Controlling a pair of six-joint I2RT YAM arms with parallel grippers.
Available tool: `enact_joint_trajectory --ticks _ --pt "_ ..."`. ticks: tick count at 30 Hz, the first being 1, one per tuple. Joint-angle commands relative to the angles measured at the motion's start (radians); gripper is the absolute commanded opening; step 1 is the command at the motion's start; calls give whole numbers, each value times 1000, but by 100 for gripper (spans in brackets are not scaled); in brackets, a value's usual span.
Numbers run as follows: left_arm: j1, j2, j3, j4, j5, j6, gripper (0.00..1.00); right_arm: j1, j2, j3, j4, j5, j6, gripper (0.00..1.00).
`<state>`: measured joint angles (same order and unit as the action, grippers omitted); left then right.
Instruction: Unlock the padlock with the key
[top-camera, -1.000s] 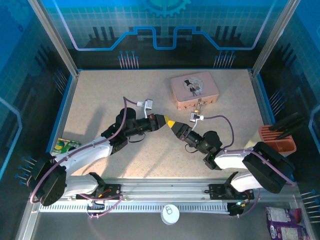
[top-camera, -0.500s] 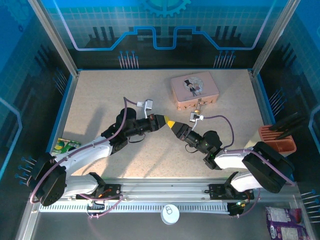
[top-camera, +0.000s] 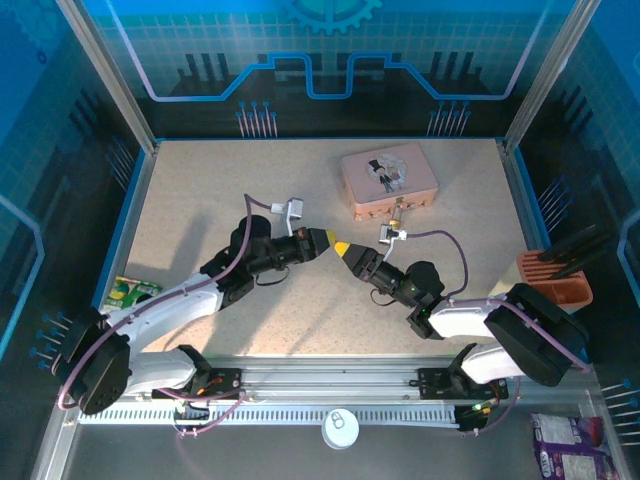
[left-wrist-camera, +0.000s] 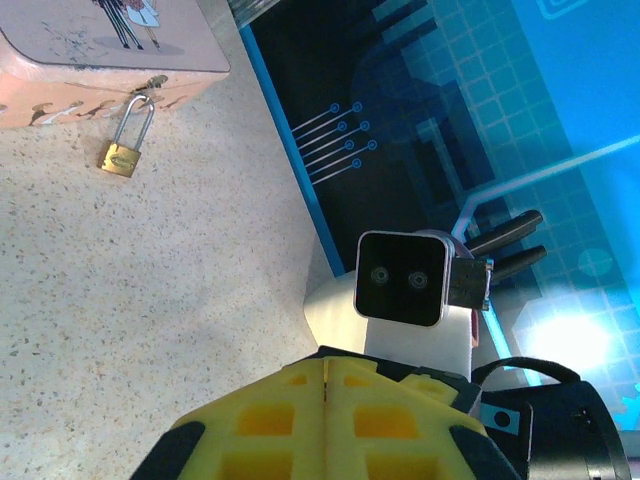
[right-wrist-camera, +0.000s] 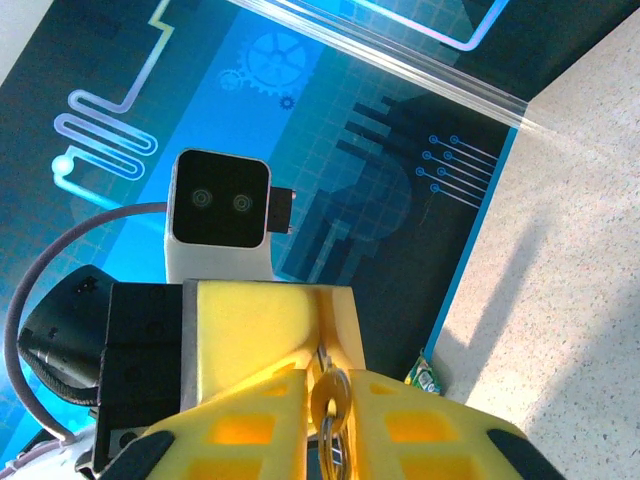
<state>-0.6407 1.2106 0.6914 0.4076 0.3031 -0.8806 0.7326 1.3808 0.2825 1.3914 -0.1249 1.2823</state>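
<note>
Speckled beige tabletop (top-camera: 200, 200) takes up most of the top view, with two white-and-black arms reaching in from its near edge toward the middle. A pink rectangular tin (top-camera: 388, 178) with a cartoon couple on its lid lies flat toward the far right of the table. The left gripper (left-wrist-camera: 327, 368), with yellow block-shaped fingers, is clenched on a small brass-coloured key, its pads meeting along a thin seam. It points to the right, almost tip to tip with the right gripper (right-wrist-camera: 330, 378), which points back at it from the right. Both are over the centre of the table, on the near side of the tin and apart from it. The right gripper's yellow fingers are part open around the key (right-wrist-camera: 331, 400), which stands edge-on in the slot between them with a thin ring below it. The small brass-coloured padlock (left-wrist-camera: 120, 156) hangs by its thin silver U-shaped shackle from the hasp on the tin's near side wall. Its body rests on the tabletop just beside the tin, the shackle is seated in the body, and neither gripper touches it.
</note>
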Motion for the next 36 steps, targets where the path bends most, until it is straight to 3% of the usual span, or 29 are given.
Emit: enact_joint_trajectory --ticks 1,16,20,22,24,27,29,32,36 --pt "8 -26 13 -7 -21 28 0 -8 -15 1 32 -16 -11 20" --pt "7 -21 7 5 -14 20 0 -10 -17 9 32 -23 -9 0" --pt "8 -19 5 4 -12 21 0 -13 -16 8 23 -25 -2 0" --pt "7 -22 4 -9 -19 24 6 -23 -21 11 4 -36 -2 0" --pt "10 -36 6 -45 -38 42 23 -57 -47 22 -74 -82 -15 0" --pt "24 -94 10 -164 -122 86 41 -141 -169 65 -439 -161 -74 0" --pt "51 -132 14 -247 -175 105 47 -172 -296 136 -843 -151 -214 0" --pt "104 -138 34 -339 -185 117 50 -178 -469 289 -1400 3 -483 0" --pt "101 -52 110 -426 -213 137 51 -213 -611 391 -1718 149 -675 0"
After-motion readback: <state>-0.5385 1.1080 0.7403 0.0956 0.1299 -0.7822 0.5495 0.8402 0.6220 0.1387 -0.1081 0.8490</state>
